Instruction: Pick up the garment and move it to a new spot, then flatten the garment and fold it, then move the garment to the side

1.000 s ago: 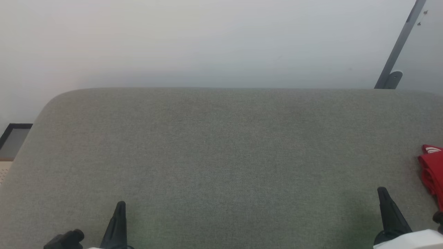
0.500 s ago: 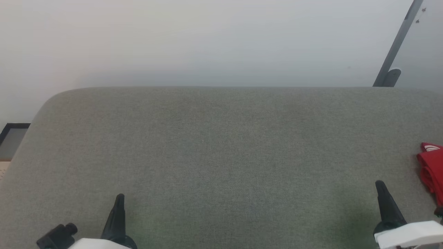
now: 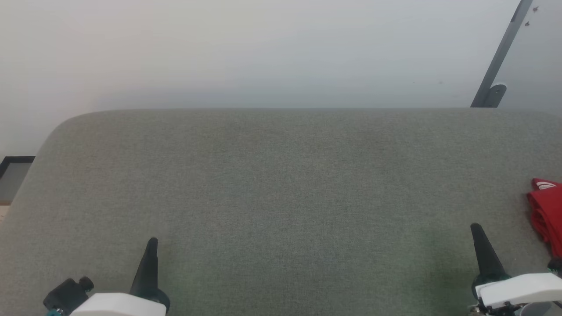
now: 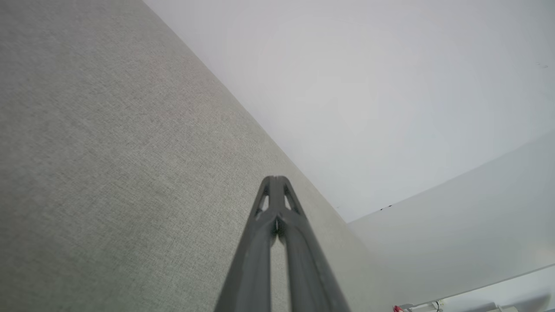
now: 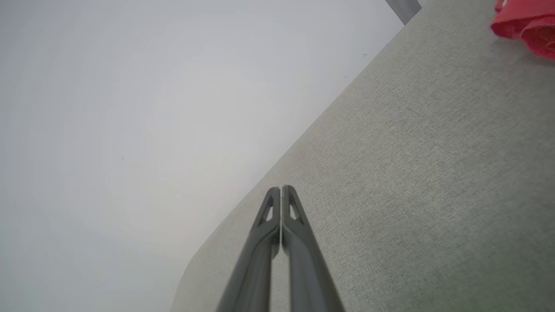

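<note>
The red garment (image 3: 546, 210) lies folded at the far right edge of the grey upholstered surface (image 3: 281, 184), cut off by the head view's border; a white patch shows at its top. It also appears at the top right corner of the right wrist view as the garment (image 5: 527, 24). My right gripper (image 3: 476, 230) hovers low over the surface, left of the garment and apart from it, fingers shut on nothing (image 5: 281, 190). My left gripper (image 3: 152, 243) is at the lower left, shut and empty (image 4: 274, 180).
A pale wall (image 3: 263, 48) rises behind the surface. A grey slanted bar (image 3: 500, 52) leans at the back right. A dark-framed panel (image 3: 13, 173) sits off the left edge. The surface's left corners are rounded.
Both grippers have crept forward, up the head view, with more of their white wrists showing. The camera has shifted slightly. The garment lies as before.
</note>
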`<state>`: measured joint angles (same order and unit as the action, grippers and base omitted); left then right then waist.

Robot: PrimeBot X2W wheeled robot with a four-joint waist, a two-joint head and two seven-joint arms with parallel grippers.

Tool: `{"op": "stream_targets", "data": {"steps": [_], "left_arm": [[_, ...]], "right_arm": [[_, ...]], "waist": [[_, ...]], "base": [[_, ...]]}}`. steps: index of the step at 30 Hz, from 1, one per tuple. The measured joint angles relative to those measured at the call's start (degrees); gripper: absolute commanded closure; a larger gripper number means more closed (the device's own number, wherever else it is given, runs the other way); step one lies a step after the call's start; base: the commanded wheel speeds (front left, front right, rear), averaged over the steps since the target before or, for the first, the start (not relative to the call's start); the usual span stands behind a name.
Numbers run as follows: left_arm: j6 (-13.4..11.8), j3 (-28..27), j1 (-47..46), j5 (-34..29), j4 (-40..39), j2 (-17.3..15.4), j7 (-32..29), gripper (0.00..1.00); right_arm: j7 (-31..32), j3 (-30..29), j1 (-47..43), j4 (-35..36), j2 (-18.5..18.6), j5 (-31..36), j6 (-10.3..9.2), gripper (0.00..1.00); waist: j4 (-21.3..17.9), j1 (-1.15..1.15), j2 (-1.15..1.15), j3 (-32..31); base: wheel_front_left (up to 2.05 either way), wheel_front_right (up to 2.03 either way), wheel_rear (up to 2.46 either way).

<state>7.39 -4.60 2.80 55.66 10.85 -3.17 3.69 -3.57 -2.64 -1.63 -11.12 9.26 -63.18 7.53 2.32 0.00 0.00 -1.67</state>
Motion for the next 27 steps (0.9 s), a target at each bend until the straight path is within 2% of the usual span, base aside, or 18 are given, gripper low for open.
{"op": "stream_targets", "data": {"steps": [27], "left_arm": [[0.0, -0.6, -3.6, 15.4, 1.3, 0.0, -4.1, 1.00]], "right_arm": [[4.1, -1.5, 3.1, -1.1, -2.5, -12.1, -0.01, 1.00]], "waist": [[-0.8, 0.00, 0.00, 0.6]], "base": [[0.00, 0.00, 0.00]]}}
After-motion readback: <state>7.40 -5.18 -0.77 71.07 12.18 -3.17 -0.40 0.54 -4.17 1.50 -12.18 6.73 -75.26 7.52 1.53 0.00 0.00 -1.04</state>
